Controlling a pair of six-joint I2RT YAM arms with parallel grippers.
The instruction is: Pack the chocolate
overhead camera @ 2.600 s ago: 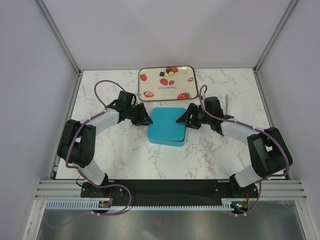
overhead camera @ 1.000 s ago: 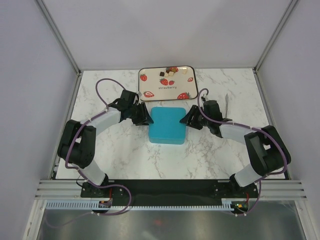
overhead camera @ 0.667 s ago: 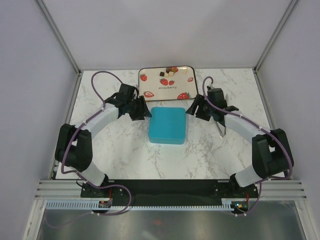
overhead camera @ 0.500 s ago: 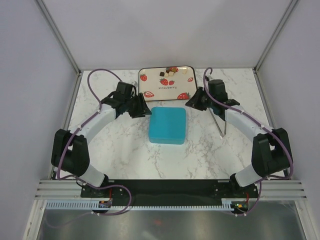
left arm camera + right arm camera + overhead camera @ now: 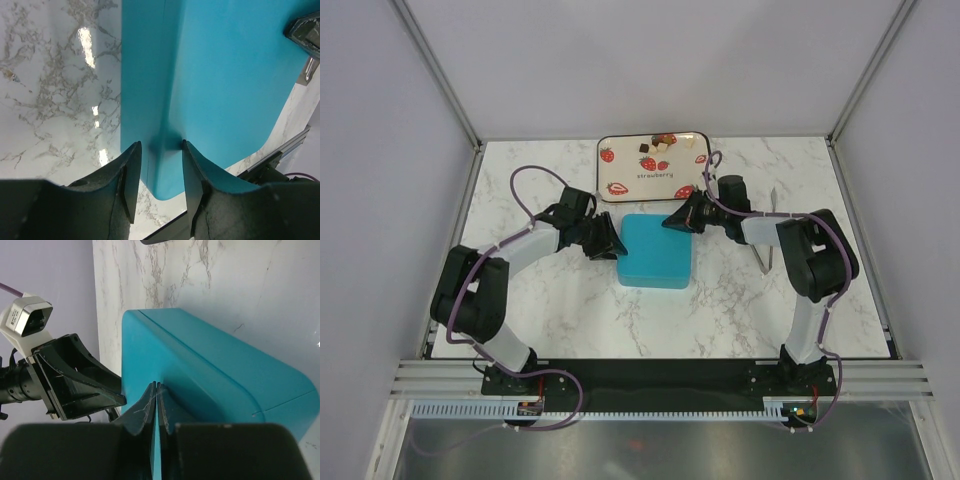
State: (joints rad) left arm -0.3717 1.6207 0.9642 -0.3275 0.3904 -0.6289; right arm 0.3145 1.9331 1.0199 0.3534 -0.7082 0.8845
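smooth matt teal square box point(image 5: 656, 250), glossy white-grey marble-look tabletop point(image 5: 55, 90), matt black plastic left gripper fingers point(image 5: 131, 175), glossy strawberry-print tray point(image 5: 625, 168)

Closed teal box point(image 5: 656, 250) sits on marble desk point(image 5: 560, 300). Left jaws at its left edge, right jaws at its far-right corner. Chocolates point(image 5: 664, 139) on strawberry tray point(image 5: 625, 165) behind.
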